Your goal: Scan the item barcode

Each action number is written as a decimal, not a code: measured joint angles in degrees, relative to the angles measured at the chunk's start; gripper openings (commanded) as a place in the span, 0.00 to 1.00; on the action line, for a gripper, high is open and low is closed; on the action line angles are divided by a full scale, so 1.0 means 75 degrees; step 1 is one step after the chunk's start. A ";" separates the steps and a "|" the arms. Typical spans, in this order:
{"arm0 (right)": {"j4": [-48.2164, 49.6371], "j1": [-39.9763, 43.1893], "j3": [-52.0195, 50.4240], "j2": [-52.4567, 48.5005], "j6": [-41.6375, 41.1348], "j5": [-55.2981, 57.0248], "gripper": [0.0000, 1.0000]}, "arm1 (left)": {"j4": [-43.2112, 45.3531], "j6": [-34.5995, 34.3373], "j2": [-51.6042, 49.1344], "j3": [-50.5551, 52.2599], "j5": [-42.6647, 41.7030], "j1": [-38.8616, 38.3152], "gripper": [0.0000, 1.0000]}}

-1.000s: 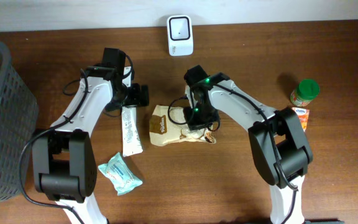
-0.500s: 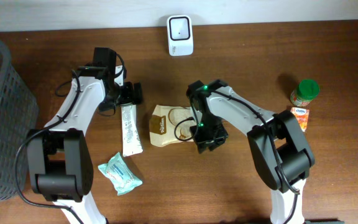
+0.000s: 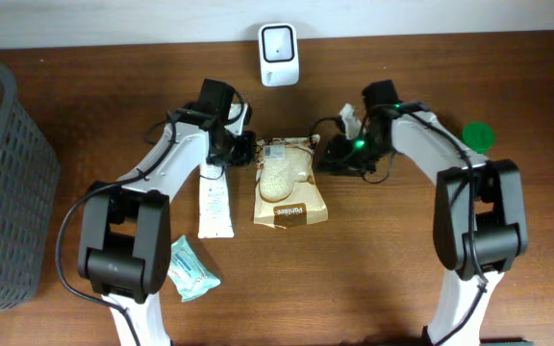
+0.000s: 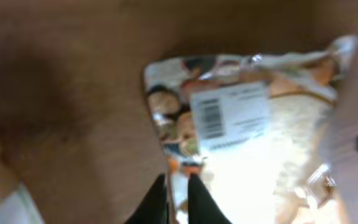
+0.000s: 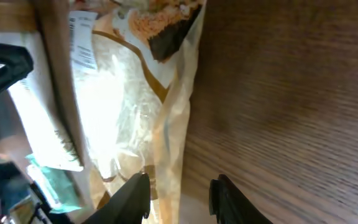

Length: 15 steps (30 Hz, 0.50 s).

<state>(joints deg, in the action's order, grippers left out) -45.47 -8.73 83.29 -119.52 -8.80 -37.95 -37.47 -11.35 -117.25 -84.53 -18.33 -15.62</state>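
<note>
Left gripper (image 3: 241, 151) is closing by a corner of the tan clear-windowed rice pouch (image 3: 289, 183) below the white box scanner (image 3: 279, 41). Left wrist: narrow fingers (image 4: 199, 200) are above the edge, white barcode label (image 4: 229, 115) upward, likely for scanning. Right wrist: right gripper (image 5: 180, 182), part-open, straddles the far edge.

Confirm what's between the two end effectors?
Overhead view: the labelled top end of the bag lies between the left end effector and right end effector.

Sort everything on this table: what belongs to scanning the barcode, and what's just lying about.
For the job:
- bag
- barcode label on it
- scanner
- left gripper, fingers closing near the bag's edge

Lying about:
- white tube
- teal packet
- grey basket
- green-lidded jar
</note>
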 measured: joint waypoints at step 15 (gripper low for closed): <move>-0.0122 -0.0315 0.0000 -0.0015 0.0154 -0.0358 0.58 | 0.0982 -0.0289 -0.1483 -0.0647 -0.1813 -0.0306 0.00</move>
<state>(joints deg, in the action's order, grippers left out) -46.39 -11.09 83.29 -119.63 -7.64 -40.64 -30.11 -13.52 -128.38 -89.38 -31.92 -17.91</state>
